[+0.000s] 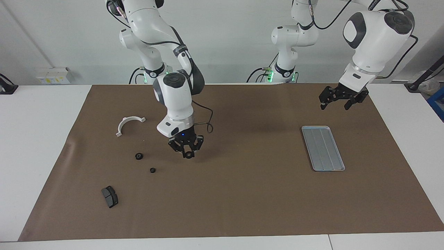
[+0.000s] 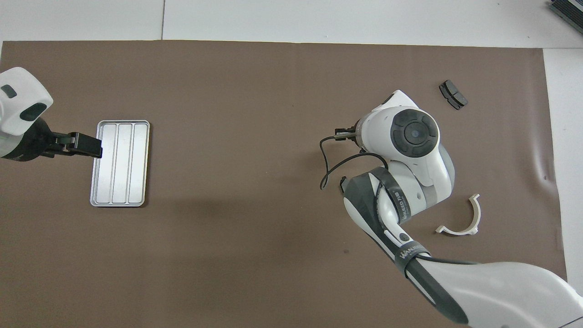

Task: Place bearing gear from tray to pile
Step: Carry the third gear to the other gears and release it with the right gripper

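Observation:
My right gripper (image 1: 187, 151) is shut on a small black bearing gear (image 1: 188, 155) and holds it low over the mat, beside the pile toward the left arm's end. The pile is two black ring gears (image 1: 139, 156) (image 1: 152, 170) lying apart on the mat; the right arm hides them in the overhead view. The silver ridged tray (image 1: 322, 148) (image 2: 120, 163) lies bare toward the left arm's end. My left gripper (image 1: 335, 103) (image 2: 86, 146) is open and empty, raised over the mat beside the tray's left long edge.
A white curved bracket (image 1: 129, 124) (image 2: 462, 218) lies nearer to the robots than the pile. A dark wedge-shaped pad lies farther from the robots than the pile. A brown mat (image 1: 242, 194) covers the table.

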### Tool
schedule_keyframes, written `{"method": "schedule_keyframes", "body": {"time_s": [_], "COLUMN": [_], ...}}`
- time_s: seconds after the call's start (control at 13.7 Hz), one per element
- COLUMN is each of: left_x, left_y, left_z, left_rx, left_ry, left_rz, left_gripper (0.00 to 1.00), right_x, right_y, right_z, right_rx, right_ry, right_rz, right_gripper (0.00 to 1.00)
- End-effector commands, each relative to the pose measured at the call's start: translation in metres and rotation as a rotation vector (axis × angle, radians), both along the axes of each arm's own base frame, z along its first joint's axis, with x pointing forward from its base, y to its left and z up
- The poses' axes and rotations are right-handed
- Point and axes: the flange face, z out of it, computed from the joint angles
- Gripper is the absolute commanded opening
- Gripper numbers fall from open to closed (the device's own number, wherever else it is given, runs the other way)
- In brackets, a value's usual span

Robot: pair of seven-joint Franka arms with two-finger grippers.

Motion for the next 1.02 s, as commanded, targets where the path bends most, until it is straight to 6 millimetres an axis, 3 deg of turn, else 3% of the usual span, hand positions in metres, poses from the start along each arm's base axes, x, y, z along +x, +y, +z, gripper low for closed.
{"method": "schedule_keyframes", "body": {"time_s": [0.0, 0.29, 0.58, 0.95], "left_x": [-0.011, -0.011, -0.009, -0.008], "left_y": [0.005, 0.005, 0.004, 0.007], "left_z": [0.001, 0.002, 0.002, 0.003], "left_rx": [-0.012, -0.013, -0.012, -0.013], "left_ry": [-0.017, -0.022, -0.031, -0.042], "left_rz": [-0.007, -0.006, -0.008, -0.003], "left_gripper": [1.00, 1.00, 1.00, 1.00], "right_x": [-0.021, -0.032, -0.040, -0.059], "right_y": [-0.051, -0.103, -0.133, -0.134], "right_z": [-0.012, -0.037, -0.048, -0.062], "right_rx": [-0.042, -0.073, -0.085, -0.086], "right_ry": [0.024, 0.080, 0.113, 0.152], "right_rz": [0.037, 0.063, 0.060, 0.048], "right_gripper": [0.17, 0.20, 0.22, 0.29]}}
